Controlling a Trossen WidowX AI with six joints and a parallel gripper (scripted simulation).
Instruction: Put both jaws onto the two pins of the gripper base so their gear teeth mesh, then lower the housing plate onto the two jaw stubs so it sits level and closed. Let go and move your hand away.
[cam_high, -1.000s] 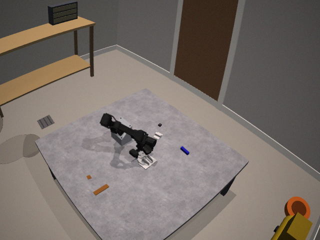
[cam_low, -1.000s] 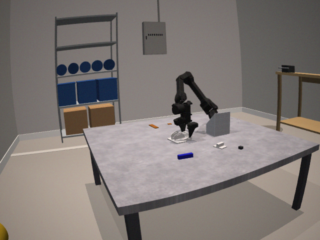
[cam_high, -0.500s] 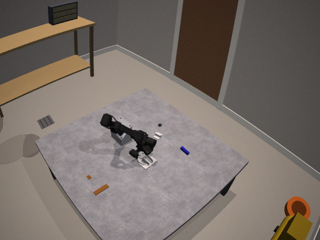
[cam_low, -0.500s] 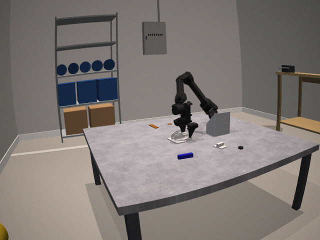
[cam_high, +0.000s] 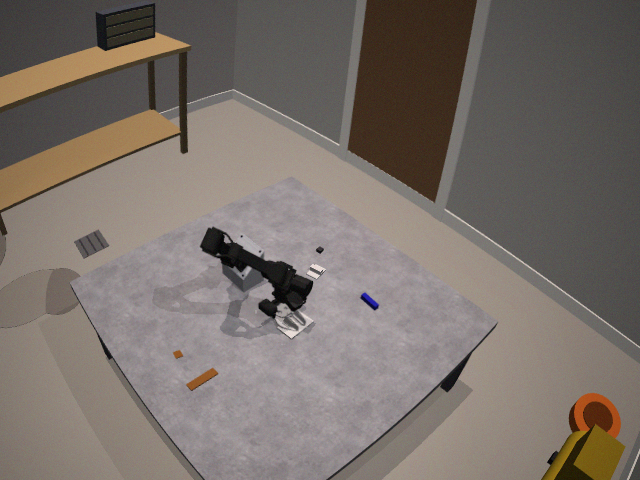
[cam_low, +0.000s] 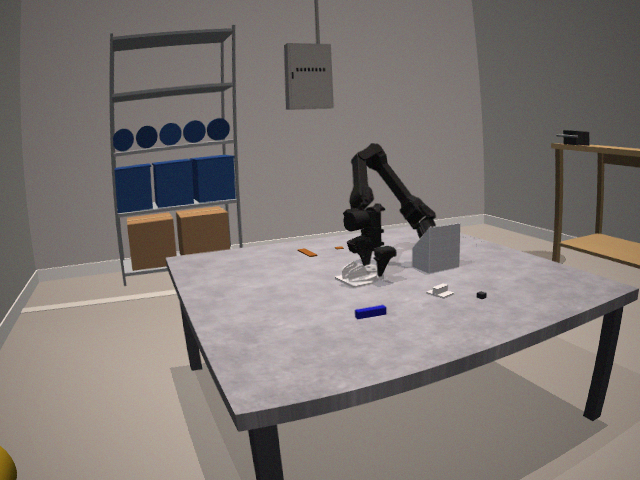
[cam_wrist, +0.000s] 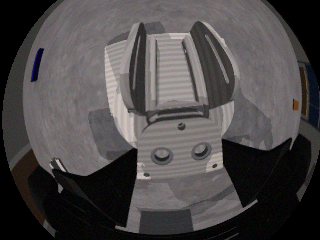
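Observation:
My gripper (cam_high: 281, 308) (cam_low: 373, 269) (cam_wrist: 178, 148) is shut on the housing plate (cam_wrist: 181, 139), a pale plate with two round holes, gripped by its side edges. In the wrist view the housing plate covers the near end of the white gripper base (cam_high: 292, 334) (cam_wrist: 114, 65). The left jaw (cam_wrist: 132, 75) and the right jaw (cam_wrist: 215, 67) stand on the gripper base, side by side with a gap between them. Their gear teeth, the pins and the stubs are hidden under the housing plate. Whether the housing plate touches the stubs I cannot tell.
A small white ridged piece (cam_high: 315, 271) (cam_low: 439, 292) and a black cube (cam_high: 320, 250) (cam_low: 481, 295) lie near the grey block (cam_low: 439, 249). A blue bar (cam_high: 369, 301) (cam_low: 370, 312) (cam_wrist: 37, 65), an orange bar (cam_high: 202, 379) (cam_low: 307, 252) (cam_wrist: 295, 104) and an orange square (cam_high: 177, 354) lie further off.

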